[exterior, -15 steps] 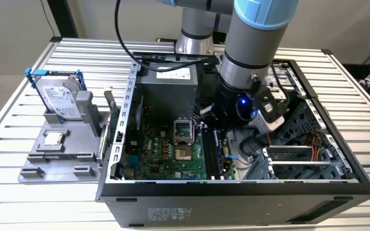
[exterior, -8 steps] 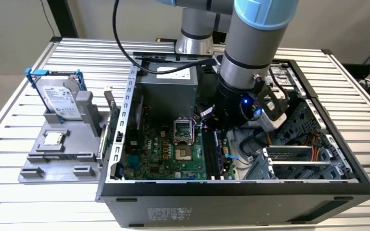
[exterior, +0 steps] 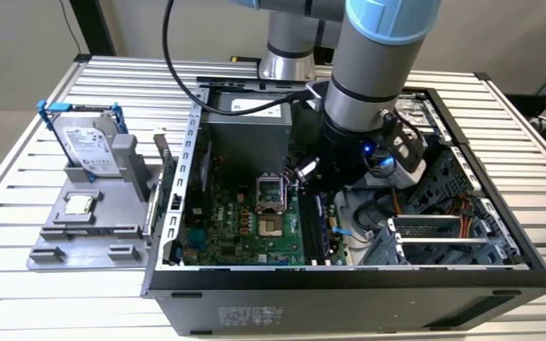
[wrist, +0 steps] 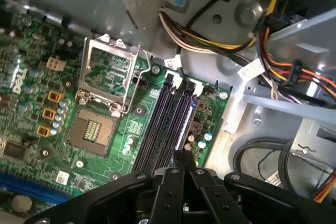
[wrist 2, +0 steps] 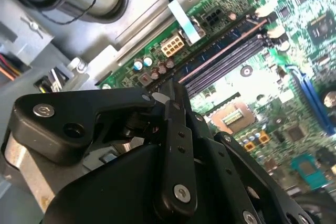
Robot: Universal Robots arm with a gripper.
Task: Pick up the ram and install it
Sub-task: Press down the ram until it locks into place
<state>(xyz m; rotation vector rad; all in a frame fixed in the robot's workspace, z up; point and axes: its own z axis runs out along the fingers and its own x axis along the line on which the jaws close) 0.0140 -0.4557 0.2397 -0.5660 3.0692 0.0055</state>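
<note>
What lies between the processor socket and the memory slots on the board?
Green board with a screw hole and small capacitors, seen in the first wrist view.

Not much really legible here tbh. The hard drive (exterior: pixel 91 142) has a printed label, there's a sticker on the case front (exterior: pixel 249 312), white "DELL" lettering on the motherboard (wrist: pixel 16 80), and a cable tag (wrist: pixel 251 69), all but the "DELL" unreadable.

Ext view: high, overlooks open case (exterior: pixel 349 280). Both wrist views: close on motherboard (wrist: pixel 63 124).
</note>
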